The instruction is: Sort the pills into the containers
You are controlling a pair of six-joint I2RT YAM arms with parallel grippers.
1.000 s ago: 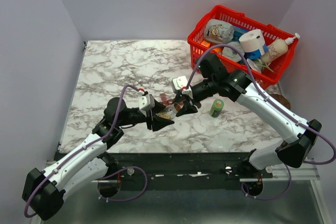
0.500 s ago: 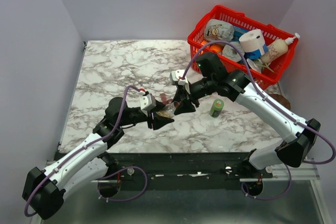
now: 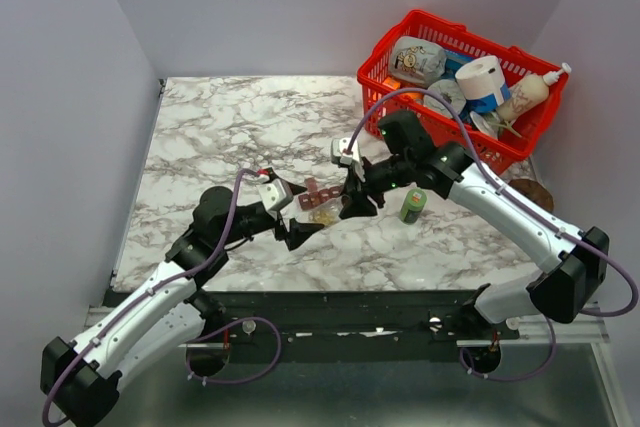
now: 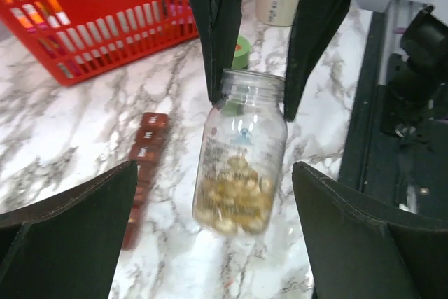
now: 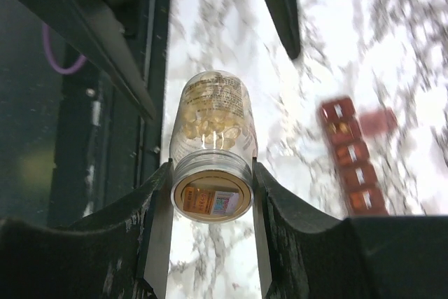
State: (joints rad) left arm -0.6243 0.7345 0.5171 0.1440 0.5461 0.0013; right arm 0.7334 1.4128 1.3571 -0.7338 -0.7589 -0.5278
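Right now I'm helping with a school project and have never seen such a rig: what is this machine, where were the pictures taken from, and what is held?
Two robot arms are bolted to a marble-patterned table, each ending in a two-finger gripper. One picture looks down from above; the other two come from wrist cameras. The right gripper clamps the neck of a clear pill bottle holding yellowish capsules. The left gripper stands open, empty. On the table lie a dark red pill organiser and a red basket of household items.
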